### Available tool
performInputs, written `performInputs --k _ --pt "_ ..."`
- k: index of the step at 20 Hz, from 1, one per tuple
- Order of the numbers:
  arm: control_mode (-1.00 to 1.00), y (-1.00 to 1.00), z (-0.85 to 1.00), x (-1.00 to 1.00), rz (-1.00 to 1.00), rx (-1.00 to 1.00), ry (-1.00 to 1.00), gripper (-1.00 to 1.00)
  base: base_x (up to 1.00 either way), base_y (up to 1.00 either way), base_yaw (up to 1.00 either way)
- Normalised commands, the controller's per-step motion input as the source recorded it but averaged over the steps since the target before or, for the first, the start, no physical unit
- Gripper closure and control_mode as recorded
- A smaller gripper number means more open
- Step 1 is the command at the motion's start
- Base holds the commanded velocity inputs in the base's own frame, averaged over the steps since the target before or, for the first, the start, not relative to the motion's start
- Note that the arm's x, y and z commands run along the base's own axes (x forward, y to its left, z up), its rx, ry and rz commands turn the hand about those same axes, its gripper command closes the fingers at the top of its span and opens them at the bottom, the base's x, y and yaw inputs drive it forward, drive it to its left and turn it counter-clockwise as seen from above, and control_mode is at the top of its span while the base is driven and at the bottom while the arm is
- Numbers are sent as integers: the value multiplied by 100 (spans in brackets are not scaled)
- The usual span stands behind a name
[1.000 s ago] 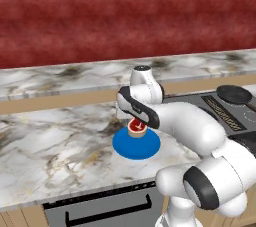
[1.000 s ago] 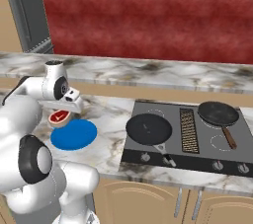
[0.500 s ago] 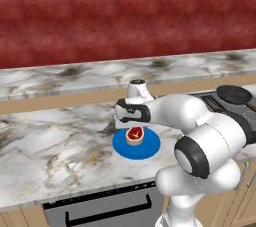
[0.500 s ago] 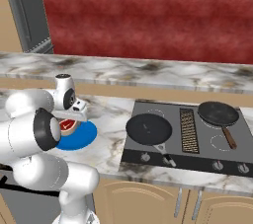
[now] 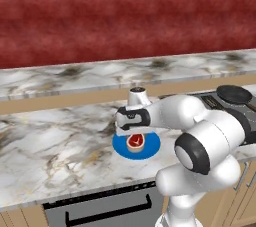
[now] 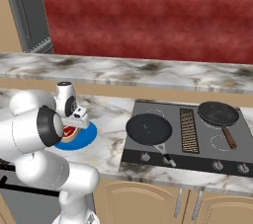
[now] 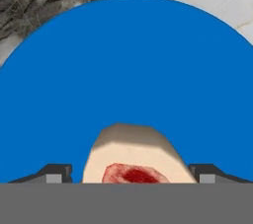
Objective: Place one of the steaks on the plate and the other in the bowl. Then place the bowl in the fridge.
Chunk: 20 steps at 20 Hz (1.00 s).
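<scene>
- The marble counter (image 5: 55,141) is seen carrying the blue plate (image 5: 150,147), set just beside the black hob (image 6: 197,134) with its two frying pans.
- The pink-red steak (image 5: 135,142), rimmed in white fat, is shown lying flat near the plate's middle.
- The gripper (image 5: 134,132) is held close above the steak, the jaws spread wide to either side of it, with nothing gripped.
- The release is judged complete; a straight upward lift is advised, so the steak is not dragged off the plate.
</scene>
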Motion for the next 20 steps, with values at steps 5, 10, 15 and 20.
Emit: performInputs --k 5,10,15,20 --pt "-100 -6 -5 3 0 1 0 100 0 0 0" --pt "-100 0 -1 1 0 0 -1 -100 0 0 0" --pt "-100 0 0 8 0 0 -1 -100 0 0 0" --pt "-100 -3 3 5 1 0 -5 -100 0 0 0"
